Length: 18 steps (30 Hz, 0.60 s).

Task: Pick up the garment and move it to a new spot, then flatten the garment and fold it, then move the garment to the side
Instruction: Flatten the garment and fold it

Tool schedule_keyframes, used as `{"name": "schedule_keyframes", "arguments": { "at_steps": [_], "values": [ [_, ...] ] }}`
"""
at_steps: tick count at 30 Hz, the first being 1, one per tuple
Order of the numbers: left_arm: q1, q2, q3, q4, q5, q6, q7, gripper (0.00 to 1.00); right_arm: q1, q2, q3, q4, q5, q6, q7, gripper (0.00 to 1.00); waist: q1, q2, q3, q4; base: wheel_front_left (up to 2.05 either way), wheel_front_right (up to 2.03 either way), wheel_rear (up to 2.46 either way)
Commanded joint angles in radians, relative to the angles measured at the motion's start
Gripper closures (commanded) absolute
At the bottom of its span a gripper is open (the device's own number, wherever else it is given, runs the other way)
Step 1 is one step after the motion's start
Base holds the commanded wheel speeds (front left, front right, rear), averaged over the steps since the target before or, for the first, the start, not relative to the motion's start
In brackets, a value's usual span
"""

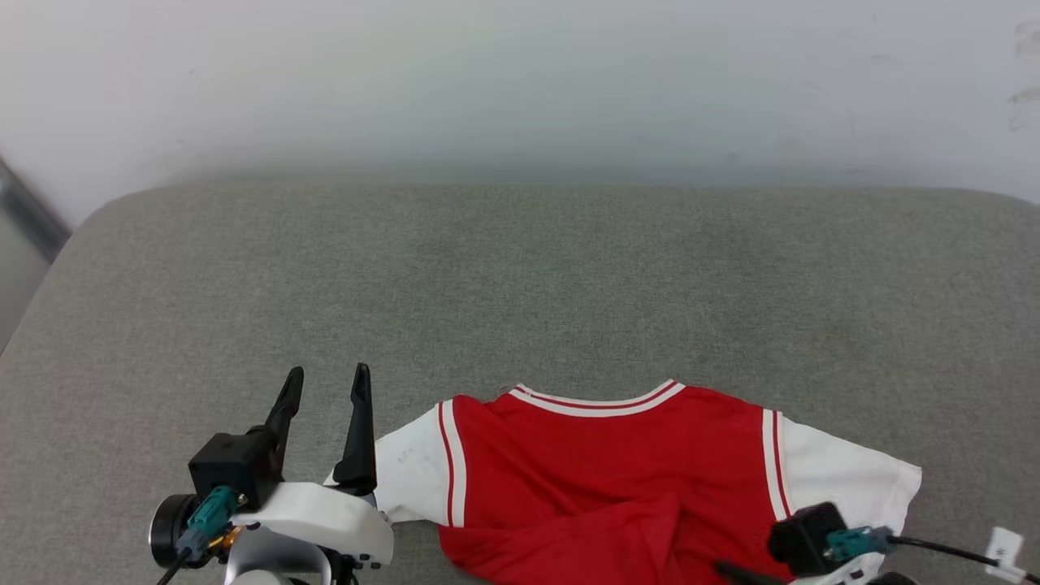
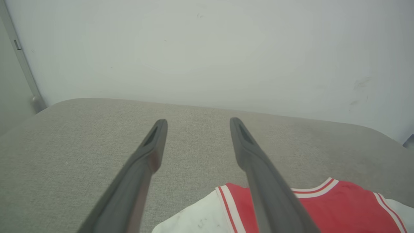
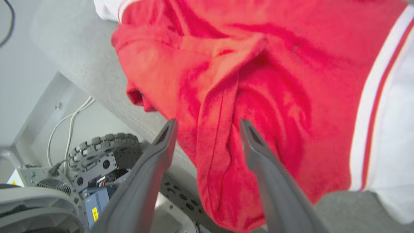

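Note:
The garment is a red jersey with white sleeves and striped trim. It lies at the near edge of the grey padded table, collar pointing away from me. Its lower part is bunched up and hangs over the table's edge. My left gripper stands open just left of the jersey's left sleeve, with nothing between its fingers. My right gripper is open at the jersey's crumpled lower hem; a fold of red fabric lies between the spread fingers. The right wrist sits over the jersey's right side.
A pale wall rises behind the table. Grey table surface stretches to the back, left and right of the jersey. Below the near edge, the right wrist view shows my base with a knobbly wheel and white cables.

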Motion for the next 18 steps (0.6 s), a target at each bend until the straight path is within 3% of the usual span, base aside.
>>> {"name": "schedule_keyframes", "arguments": {
  "at_steps": [1, 8, 11, 14, 18],
  "values": [
    [0.011, 0.003, 0.003, 0.001, -0.001, 0.004, 0.002, 0.0, 0.01, 0.013, -0.014, -0.012, -0.009, 0.0, -0.024, 0.0, 0.0001, 0.0, -0.004, -0.004, 0.0, 0.0, 0.0],
    [0.03, 0.012, 0.017, 0.002, -0.011, 0.016, -0.001, 0.0, 0.006, 0.124, -0.191, -0.065, -0.098, 0.0, -0.282, 0.0, 0.0001, 0.0, -0.014, -0.019, 0.0, 0.0, 0.0],
    [0.032, 0.014, 0.019, 0.002, -0.014, 0.019, -0.002, 0.0, -0.013, 0.157, -0.289, -0.044, -0.139, 0.0, -0.344, 0.0, 0.0001, 0.0, -0.016, -0.019, 0.0, 0.0, 0.0],
    [0.028, 0.013, 0.018, -0.005, -0.014, 0.021, -0.002, 0.0, -0.029, 0.174, -0.399, -0.012, -0.157, 0.0, -0.358, 0.0, 0.0001, 0.0, -0.009, -0.015, 0.0, 0.0, 0.0],
    [0.015, 0.014, 0.021, -0.01, -0.015, 0.019, -0.006, 0.0, -0.064, 0.151, -0.522, 0.061, -0.14, 0.0, -0.297, 0.0, 0.0001, 0.0, 0.011, -0.009, 0.0, 0.0, 0.0]
  ]
}}
